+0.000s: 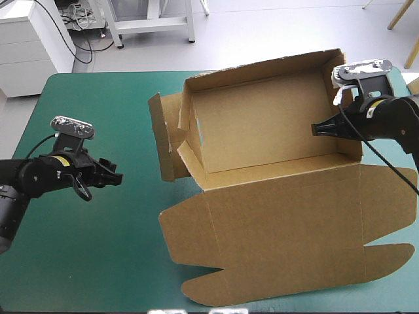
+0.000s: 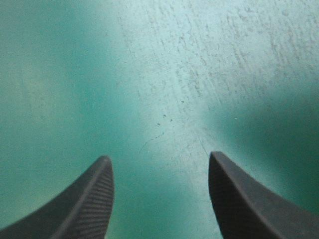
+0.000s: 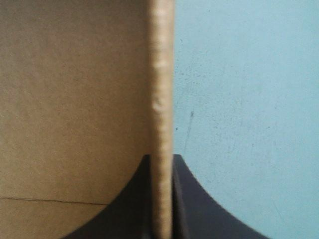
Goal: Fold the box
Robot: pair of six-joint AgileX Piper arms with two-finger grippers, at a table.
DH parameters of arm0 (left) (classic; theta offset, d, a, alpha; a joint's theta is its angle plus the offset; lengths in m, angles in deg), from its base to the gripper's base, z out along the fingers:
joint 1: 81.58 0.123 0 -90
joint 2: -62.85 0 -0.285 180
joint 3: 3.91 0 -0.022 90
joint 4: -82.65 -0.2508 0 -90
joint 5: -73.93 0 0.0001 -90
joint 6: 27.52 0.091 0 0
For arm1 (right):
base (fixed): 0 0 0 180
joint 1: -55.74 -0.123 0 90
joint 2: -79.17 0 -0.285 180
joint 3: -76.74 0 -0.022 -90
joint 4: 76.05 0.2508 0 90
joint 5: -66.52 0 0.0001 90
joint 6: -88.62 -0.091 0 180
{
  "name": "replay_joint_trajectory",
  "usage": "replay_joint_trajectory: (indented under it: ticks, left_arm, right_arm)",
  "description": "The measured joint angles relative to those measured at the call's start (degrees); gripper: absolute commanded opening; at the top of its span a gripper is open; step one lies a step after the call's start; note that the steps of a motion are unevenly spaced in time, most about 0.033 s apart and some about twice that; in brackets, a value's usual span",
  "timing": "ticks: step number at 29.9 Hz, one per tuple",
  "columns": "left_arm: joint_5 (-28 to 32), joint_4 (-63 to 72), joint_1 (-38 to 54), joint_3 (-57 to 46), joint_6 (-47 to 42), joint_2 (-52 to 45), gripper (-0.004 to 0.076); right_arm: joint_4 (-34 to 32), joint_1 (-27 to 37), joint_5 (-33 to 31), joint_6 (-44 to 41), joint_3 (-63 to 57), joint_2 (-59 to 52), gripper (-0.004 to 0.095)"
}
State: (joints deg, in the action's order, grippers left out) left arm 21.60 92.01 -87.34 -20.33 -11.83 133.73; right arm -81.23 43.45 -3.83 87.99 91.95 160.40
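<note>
**Left fingers point(image 2: 94, 199) spread; right fingers point(image 3: 199, 209) pinching box point(image 1: 262, 124) wall**

Left arm point(image 1: 39, 176) reaches level over bare teal-green desk point(image 1: 98, 248), well apart from the box's loose left flaps point(image 1: 160, 134). Box stands right of centre as an open tray, lid point(image 1: 294, 235) flat toward the near edge. Right arm point(image 1: 386, 118) enters from the right edge, clamped on the tray's right wall.

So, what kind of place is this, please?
Probably a robotics lab bench: a table with a teal-green cover, the open left pincer over it, and the right pincer shut on a wall of the half-folded brown box.
</note>
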Motion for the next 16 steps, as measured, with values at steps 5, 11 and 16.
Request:
replay_joint_trajectory:
  ticks: [5, 11, 16]
  left_arm:
    - [0.23, 17.0, 12.45, 0.12, 16.88, 5.76, 0.0405]
    - [-0.18, 36.74, 20.99, 0.12, 33.12, 14.36, 0.0405]
    - [-1.69, 46.37, 21.46, -0.6, 39.64, 20.72, 0.0405]
  right_arm:
    - [0.0, 0.0, 0.0, 0.0, 0.0, 0.0, -0.0021]
    - [0.05, 0.0, 0.0, 0.0, 0.0, 0.0, -0.0022]
    - [0.05, 0.0, 0.0, 0.0, 0.0, 0.0, -0.0021]
